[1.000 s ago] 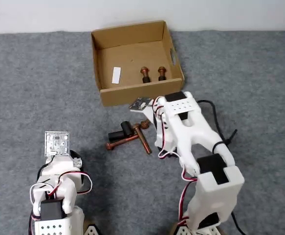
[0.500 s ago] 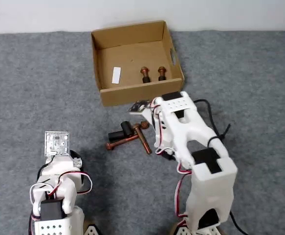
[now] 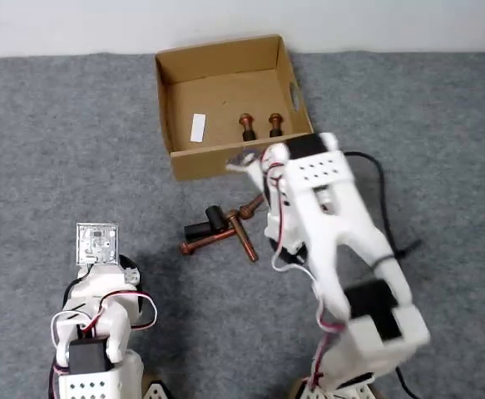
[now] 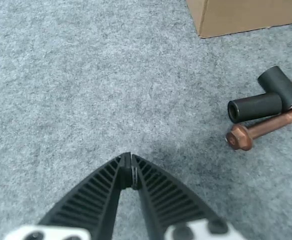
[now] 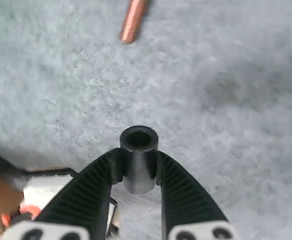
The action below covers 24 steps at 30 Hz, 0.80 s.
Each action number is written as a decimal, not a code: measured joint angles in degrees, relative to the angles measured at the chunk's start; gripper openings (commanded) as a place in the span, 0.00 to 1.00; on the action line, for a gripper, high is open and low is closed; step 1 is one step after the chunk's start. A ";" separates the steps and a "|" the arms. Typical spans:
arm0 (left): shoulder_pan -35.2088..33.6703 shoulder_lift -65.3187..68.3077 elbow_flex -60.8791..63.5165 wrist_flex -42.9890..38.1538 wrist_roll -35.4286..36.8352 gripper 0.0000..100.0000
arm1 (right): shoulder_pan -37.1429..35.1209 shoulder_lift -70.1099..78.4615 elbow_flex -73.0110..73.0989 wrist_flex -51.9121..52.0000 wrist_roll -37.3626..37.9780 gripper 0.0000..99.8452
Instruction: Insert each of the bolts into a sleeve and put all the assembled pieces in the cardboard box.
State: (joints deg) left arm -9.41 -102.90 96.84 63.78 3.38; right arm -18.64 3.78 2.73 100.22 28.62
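My right gripper (image 5: 138, 170) is shut on a black sleeve (image 5: 138, 156), held above the grey carpet with its open bore toward the camera. The threaded end of a copper bolt (image 5: 133, 22) lies beyond it. In the high view the right arm (image 3: 317, 179) stands just in front of the cardboard box (image 3: 180, 162), which holds two assembled pieces (image 3: 248, 126). Three loose bolts (image 3: 242, 235) and two black sleeves (image 3: 197, 229) lie left of that arm. My left gripper (image 4: 130, 172) is shut and empty over bare carpet, well short of the sleeves (image 4: 256, 106) and a bolt (image 4: 266, 129).
A white label (image 3: 197, 127) lies on the box floor. The left arm (image 3: 101, 291) sits at the near left. Open grey carpet stretches left and right of the box. A box corner (image 4: 246, 17) shows in the left wrist view.
The right arm has risen and swung toward the box's front wall, now holding the sleeve in its gripper. The left arm and the loose parts have stayed put.
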 measured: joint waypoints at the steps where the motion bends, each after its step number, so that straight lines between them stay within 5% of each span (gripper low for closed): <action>1: 0.00 0.00 0.00 0.00 0.00 0.00 | 0.44 -2.37 0.09 0.09 -2.02 0.01; 18: 0.44 0.00 -2.81 2.73 0.09 0.00 | 13.80 -34.29 9.49 0.18 -44.31 0.01; 24: 1.58 0.00 -11.34 6.51 0.00 0.00 | 17.76 -41.93 19.08 -0.35 -48.26 0.01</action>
State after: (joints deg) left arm -7.82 -102.90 85.49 70.29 3.38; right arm -0.88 -38.15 21.80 99.87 -19.65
